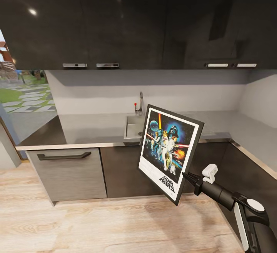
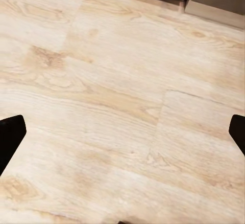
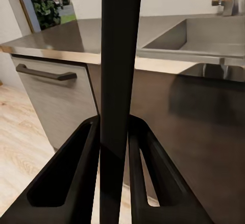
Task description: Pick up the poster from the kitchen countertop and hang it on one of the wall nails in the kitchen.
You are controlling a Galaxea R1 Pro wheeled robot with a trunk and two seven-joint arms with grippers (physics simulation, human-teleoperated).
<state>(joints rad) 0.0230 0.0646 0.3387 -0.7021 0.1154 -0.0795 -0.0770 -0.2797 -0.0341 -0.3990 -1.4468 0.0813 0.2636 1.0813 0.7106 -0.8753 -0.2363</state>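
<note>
The poster (image 1: pixel 169 151) is held up in the air in front of the sink, tilted, its Star Wars print facing me. My right gripper (image 1: pixel 187 177) is shut on the poster's lower right edge. In the right wrist view the poster (image 3: pixel 118 81) appears edge-on as a black strip clamped between the two fingers (image 3: pixel 76 173). The grey kitchen countertop (image 1: pixel 88 128) runs behind it with the steel sink (image 1: pixel 132 128). My left gripper (image 2: pixel 122 132) hangs open over the wood floor, its dark fingertips (image 2: pixel 9 137) at the frame's sides. No wall nail can be made out.
Glossy black upper cabinets (image 1: pixel 115 18) hang above the grey backsplash (image 1: pixel 96 95). A grey drawer front with a dark handle (image 1: pixel 63 155) stands under the counter at left. The counter turns along the right wall (image 1: pixel 250 133). Light wood floor (image 1: pixel 96 222) lies in front.
</note>
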